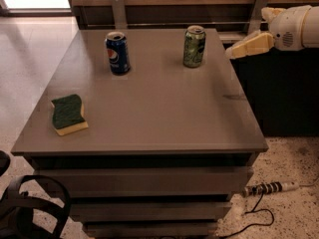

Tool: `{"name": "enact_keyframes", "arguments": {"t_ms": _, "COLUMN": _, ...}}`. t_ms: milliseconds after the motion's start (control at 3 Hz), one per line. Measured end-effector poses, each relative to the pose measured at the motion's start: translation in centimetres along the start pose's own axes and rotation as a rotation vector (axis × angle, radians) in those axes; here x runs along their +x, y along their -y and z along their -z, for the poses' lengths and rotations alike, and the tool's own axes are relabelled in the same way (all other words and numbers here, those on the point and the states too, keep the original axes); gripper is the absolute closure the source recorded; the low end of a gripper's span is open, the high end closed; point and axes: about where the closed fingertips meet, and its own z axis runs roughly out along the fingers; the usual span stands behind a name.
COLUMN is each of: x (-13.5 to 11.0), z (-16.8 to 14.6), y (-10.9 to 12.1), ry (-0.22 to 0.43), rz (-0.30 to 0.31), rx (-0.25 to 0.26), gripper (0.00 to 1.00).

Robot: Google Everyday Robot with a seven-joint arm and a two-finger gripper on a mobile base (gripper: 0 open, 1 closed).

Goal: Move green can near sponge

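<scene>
The green can (194, 46) stands upright near the far right of the grey table (159, 113). The sponge (69, 114), dark green on top with a yellow base, lies flat near the table's front left edge. My gripper (234, 51) comes in from the right, just past the table's right edge and level with the green can. It is to the right of the can and apart from it. It holds nothing.
A blue Pepsi can (117, 53) stands upright at the far left of the table. A wooden wall with metal brackets (118, 9) runs behind. A power strip (269, 188) and cable lie on the floor at the right. A black object (25, 208) sits at the bottom left.
</scene>
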Motion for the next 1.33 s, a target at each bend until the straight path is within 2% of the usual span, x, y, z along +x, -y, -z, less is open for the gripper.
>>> {"name": "enact_keyframes", "arguments": {"t_ms": 667, "x": 0.3, "z": -1.2, "y": -0.1, "ry": 0.011, "rz": -0.011, "rx": -0.009, "gripper": 0.0}}
{"name": "enact_keyframes", "arguments": {"t_ms": 1333, "x": 0.3, "z": -7.3, "y": 1.7, "ry": 0.194, "rz": -0.095, "rx": -0.051, "gripper": 0.0}}
